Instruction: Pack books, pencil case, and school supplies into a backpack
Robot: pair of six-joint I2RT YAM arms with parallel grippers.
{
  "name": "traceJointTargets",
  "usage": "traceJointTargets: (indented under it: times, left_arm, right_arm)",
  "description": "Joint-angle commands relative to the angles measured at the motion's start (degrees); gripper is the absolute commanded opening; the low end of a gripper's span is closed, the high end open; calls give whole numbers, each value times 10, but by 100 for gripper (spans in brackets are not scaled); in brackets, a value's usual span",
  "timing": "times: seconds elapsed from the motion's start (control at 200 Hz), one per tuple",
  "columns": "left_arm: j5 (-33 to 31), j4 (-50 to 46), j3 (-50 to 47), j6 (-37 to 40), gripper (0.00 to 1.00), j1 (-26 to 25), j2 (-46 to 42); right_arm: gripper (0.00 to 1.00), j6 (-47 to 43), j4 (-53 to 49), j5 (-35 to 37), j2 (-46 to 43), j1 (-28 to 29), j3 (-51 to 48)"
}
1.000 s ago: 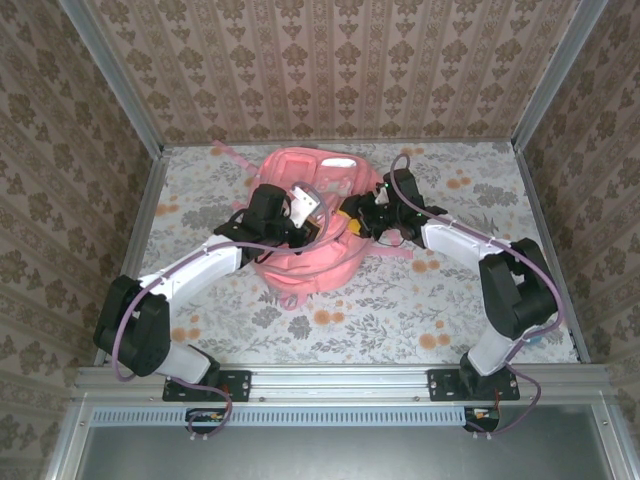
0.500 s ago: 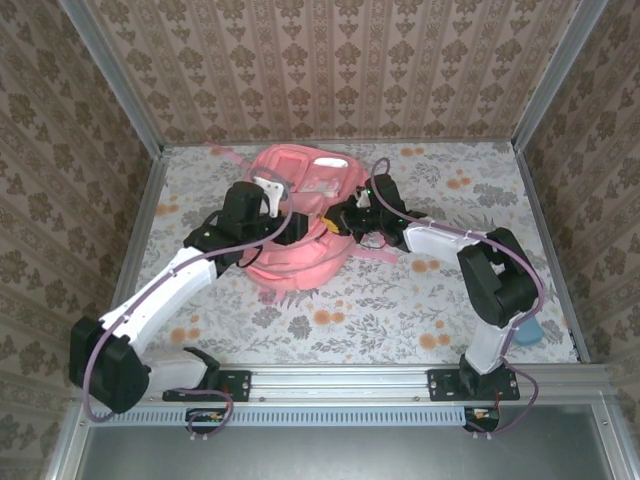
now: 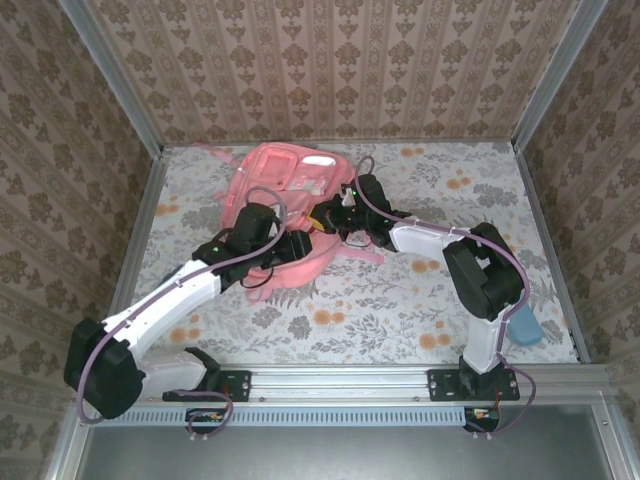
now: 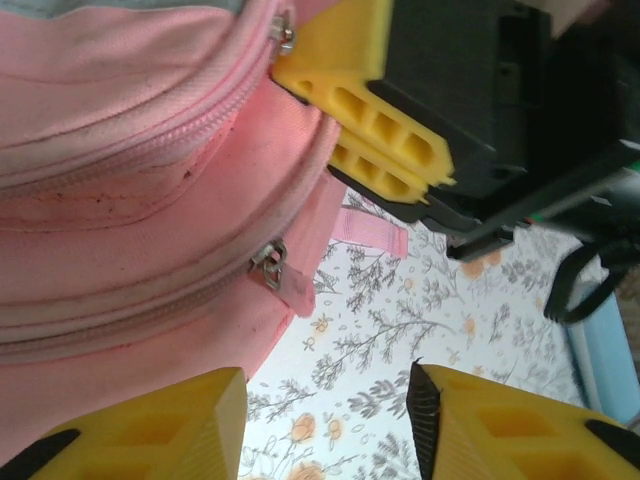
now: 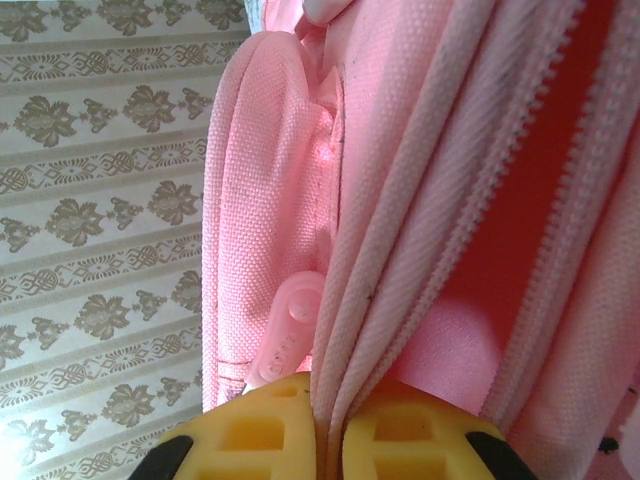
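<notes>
The backpack (image 3: 290,190) lies on the flowered table (image 3: 400,300), toward the far side and a little left of the middle; your right gripper (image 3: 335,215) is at its right side, and in the right wrist view you see the yellow fingers (image 5: 260,430) pressed together on the zip edge of the opening, pink fabric pinched between them; your left gripper (image 3: 285,245) sits at the near side of the backpack, and the left wrist view shows it with its tips apart and nothing between them, the table showing through the gap and the zipped side of the backpack just above; a zip pull (image 4: 268,265) hangs there; a pale blue thing (image 3: 522,325) lies well apart, near the right arm's base
</notes>
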Motion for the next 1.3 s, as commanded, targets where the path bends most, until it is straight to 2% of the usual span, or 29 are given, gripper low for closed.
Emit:
traceJointTargets:
  times: [0.0, 0.21, 0.395, 0.665, 1.005, 1.23, 1.295]
  left_arm:
    - [-3, 52, -8, -45, 42, -4, 17]
    - [-21, 75, -10, -75, 35, -8, 49]
    - [-46, 83, -25, -104, 34, -12, 55]
    - [-77, 132, -48, -135, 23, -12, 60]
    - [-93, 187, -71, -163, 22, -13, 58]
    - [-102, 167, -69, -142, 0, -11, 53]
    - [-120, 136, -64, -121, 0, -12, 47]
  right_arm:
    - [10, 2, 51, -2, 1, 10, 25]
    - [9, 9, 58, -6, 0, 12, 23]
    - [9, 13, 62, -9, 1, 16, 22]
    - [8, 21, 71, -10, 2, 20, 20]
    - [7, 37, 85, -7, 0, 22, 8]
    - [5, 26, 67, 10, -6, 14, 0]
    - [5, 19, 66, 19, -11, 4, -7]
